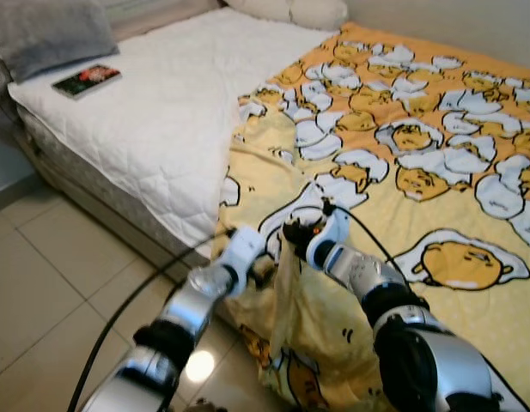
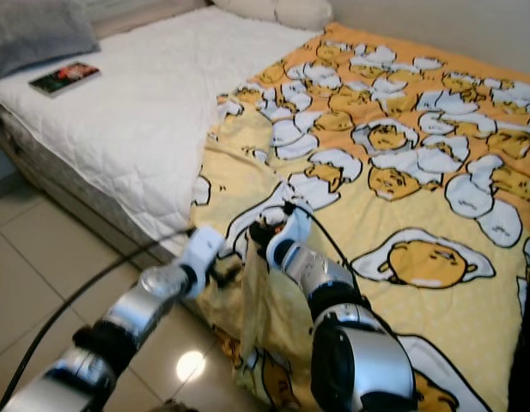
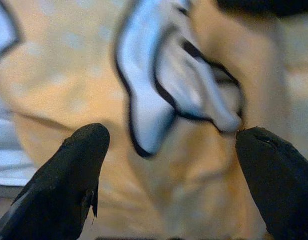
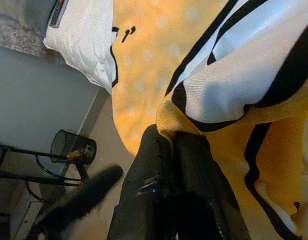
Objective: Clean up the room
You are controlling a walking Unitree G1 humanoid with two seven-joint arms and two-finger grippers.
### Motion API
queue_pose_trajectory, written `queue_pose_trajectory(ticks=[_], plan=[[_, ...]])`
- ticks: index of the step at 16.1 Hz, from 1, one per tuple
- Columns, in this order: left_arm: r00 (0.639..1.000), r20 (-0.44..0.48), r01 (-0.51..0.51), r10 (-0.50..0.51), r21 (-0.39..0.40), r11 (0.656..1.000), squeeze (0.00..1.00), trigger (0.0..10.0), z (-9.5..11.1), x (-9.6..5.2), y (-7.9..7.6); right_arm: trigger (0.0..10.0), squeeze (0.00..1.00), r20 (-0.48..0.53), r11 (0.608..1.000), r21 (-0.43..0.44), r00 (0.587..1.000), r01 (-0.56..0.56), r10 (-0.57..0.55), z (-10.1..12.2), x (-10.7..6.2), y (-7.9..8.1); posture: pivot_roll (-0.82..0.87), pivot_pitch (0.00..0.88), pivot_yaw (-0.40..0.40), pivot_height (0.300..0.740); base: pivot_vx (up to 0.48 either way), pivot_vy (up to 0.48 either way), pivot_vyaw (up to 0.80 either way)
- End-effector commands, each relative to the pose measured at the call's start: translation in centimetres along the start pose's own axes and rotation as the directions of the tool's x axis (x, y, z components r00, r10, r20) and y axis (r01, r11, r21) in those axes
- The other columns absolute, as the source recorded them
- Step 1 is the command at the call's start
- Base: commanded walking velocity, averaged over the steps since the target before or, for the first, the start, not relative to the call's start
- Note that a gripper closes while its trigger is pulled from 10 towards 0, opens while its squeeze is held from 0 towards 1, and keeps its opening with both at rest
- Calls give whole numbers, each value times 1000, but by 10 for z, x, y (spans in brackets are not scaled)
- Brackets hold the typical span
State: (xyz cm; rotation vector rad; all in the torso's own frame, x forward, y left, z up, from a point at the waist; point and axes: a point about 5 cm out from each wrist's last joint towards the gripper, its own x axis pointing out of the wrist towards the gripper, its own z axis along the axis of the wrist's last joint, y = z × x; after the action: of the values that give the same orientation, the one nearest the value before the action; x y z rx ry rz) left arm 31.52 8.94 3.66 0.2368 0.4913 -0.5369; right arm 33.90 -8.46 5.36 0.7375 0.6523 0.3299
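Bed (image 1: 161, 120): white quilted mattress cover, bare on the half toward the head; standing on a pale tiled floor (image 1: 41, 275).

Blanket (image 1: 436, 172): yellow-orange, printed with cartoon egg figures; spread over the right half of the bed, its near edge draped over the bed's side toward the floor. One fold of that edge is lifted into a peak at the bed's side edge, between the two arms.

Grey pillow (image 1: 50, 34): at the head corner of the bed, on the white cover.

White pillow (image 1: 290, 10): at the far head edge, partly cut off.

Book (image 1: 86, 81): dark cover, flat on the white cover just beside the grey pillow, near the bed's side edge.

Right end effector (image 1: 292, 232): at the lifted fold; its black fingers (image 4: 158, 200) pressed together with blanket cloth pinched between them.

Left end effector (image 1: 263, 262): just beside the right one, at the hanging blanket edge; fingers (image 3: 69, 175) spread wide apart, cloth lying between them, not clamped.

Black mesh bin (image 4: 73, 147): on the floor beside the bed, seen from the right wrist.
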Motion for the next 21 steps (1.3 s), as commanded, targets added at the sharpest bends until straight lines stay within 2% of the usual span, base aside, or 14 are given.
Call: queue_pose_trajectory(ticks=[1, 2, 5, 7, 8, 10, 11, 12, 13, 14, 18, 20, 21], plan=[[999, 50, 7, -4, -48, 999, 439, 10000, 6, 3, -3, 0, 0, 16, 1000, 15, 1000, -14, 14, 4, -1, 2, -165, 0, 20, 740, 0, 0, 0], [994, 103, 56, -47, -81, 995, 439, 10000, 13, 8, -11, 0, 0, 12, 1000, 14, 1000, -19, 19, 4, -2, 2, -170, 0, 22, 740, 0, 0, 0], [981, 138, 151, -136, -99, 984, 435, 10000, 18, 14, -29, 0, 0, 9, 1000, 15, 1000, -23, 23, 6, -4, 2, -191, 6, 32, 740, 0, 0, 0], [980, 129, 164, -151, -95, 982, 439, 10000, 18, 16, -30, 0, 0, 9, 1000, 17, 1000, -25, 25, 6, -4, 4, -197, 14, 36, 740, 0, 0, 0], [990, 86, 122, -115, -77, 990, 439, 10000, 12, 16, -26, 0, 0, 9, 999, 28, 999, -42, 42, 7, -4, 7, -206, 25, 42, 740, 0, 0, 0], [994, 78, 87, -81, -81, 993, 443, 10000, 10, 16, -21, 0, 0, 5, 998, 31, 998, -56, 55, 7, -4, 10, -218, 36, 47, 740, 0, 0, 0], [994, 81, 79, -72, -90, 993, 443, 5294, 10, 16, -19, 0, 0, 2, 997, 33, 998, -68, 68, 7, -5, 13, -223, 40, 49, 740, 0, 0, 0], [993, 84, 90, -82, -95, 991, 420, 1255, 11, 17, -20, 0, 0, 1, 997, 35, 997, -76, 76, 7, -5, 14, -226, 44, 50, 740, 0, 0, 0], [990, 89, 119, -110, -107, 987, 302, 0, 11, 17, -23, 0, 0, 1, 996, 40, 996, -85, 86, 7, -6, 15, -234, 50, 51, 740, 0, 0, 0], [989, 84, 131, -123, -106, 986, 0, 0, 9, 17, -25, 0, 0, -1, 995, 41, 995, -95, 95, 7, -6, 17, -240, 54, 52, 740, 0, 0, 0], [985, 89, 164, -151, -161, 973, 0, 0, 7, 18, -31, 0, 0, -5, 994, 41, 994, -106, 106, 6, -8, 20, -254, 63, 53, 740, 0, 0, 0], [988, 88, 147, -128, -261, 954, 0, 0, 8, 19, -29, 0, 0, -8, 993, 39, 994, -108, 109, 6, -10, 22, -264, 66, 53, 740, 0, 0, 0], [990, 85, 134, -116, -256, 957, 0, 0, 8, 19, -28, 0, 0, -10, 994, 38, 994, -106, 106, 5, -11, 20, -263, 66, 52, 740, 0, 0, 0]])
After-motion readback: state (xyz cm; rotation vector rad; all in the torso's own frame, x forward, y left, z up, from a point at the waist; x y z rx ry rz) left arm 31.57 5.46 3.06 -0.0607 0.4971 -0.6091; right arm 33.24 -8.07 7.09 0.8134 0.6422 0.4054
